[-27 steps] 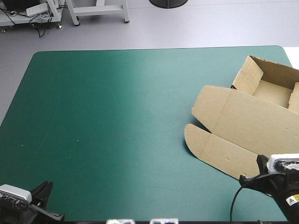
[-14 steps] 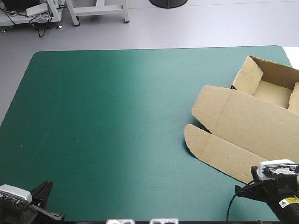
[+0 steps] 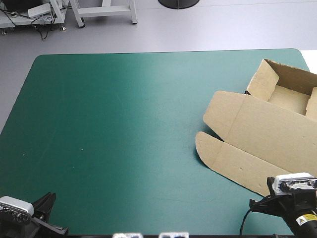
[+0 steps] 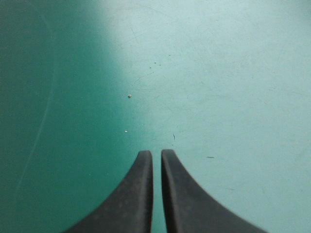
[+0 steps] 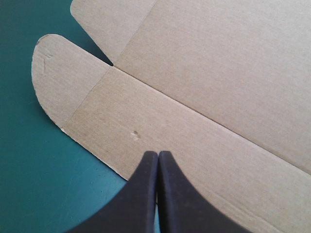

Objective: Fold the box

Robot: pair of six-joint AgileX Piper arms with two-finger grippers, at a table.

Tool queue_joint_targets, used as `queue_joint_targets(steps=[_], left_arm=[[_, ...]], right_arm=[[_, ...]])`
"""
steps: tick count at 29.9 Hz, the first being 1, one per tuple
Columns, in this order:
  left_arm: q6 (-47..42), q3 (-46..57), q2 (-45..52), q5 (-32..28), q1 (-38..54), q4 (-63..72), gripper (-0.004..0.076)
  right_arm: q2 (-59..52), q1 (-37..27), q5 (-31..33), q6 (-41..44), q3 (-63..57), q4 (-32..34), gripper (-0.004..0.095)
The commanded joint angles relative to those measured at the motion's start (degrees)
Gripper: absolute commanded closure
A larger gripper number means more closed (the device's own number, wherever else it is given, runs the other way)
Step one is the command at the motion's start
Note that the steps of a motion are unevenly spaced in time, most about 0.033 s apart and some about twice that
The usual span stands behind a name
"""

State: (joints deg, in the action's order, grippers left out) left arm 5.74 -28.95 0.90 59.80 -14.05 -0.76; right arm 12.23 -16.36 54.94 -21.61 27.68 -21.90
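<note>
Here's the brown box [image 3: 262,134], over by the right edge of the table [image 3: 124,124], running from the far right corner down toward the near right one. Its tray [image 3: 290,96] sits open at the far end, walls up, one wall leaning out toward the table's middle. The lid [image 3: 267,129] lies flat on the teal-green cover [image 3: 99,163], stretched out toward the near edge, creases plain to see. One rounded flap [image 5: 58,77] sticks out flat at the lid's corner nearest the middle of the table, a notch cut between it and the next panel.

Right gripper [image 5: 158,153], down at the near right corner: black fingers pressed together into one point, nothing between them, tips over the lid's front strip, just inside its near edge. Whether they touch the board, I cannot tell.

Left gripper [image 4: 156,151], over at the near left corner, well apart from the box: fingers all but pressed together, a hairline slit between, gripping nothing. Bare cover under it, a couple of pale specks [image 4: 129,95] ahead of the tips
</note>
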Motion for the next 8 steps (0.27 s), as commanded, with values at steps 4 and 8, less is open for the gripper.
queue_joint_targets(steps=[4, 8], left_arm=[[0.06, -1.22, 0.71, -4.23, -0.22, -0.03, 0.0683], [0.06, -1.22, 0.71, -4.23, -0.22, -0.03, 0.0683]], right_arm=[[0.59, 0.05, -3.51, -0.53, 1.37, -0.95, 0.0925], [0.59, 0.05, -3.51, -0.53, 1.37, -0.95, 0.0925]])
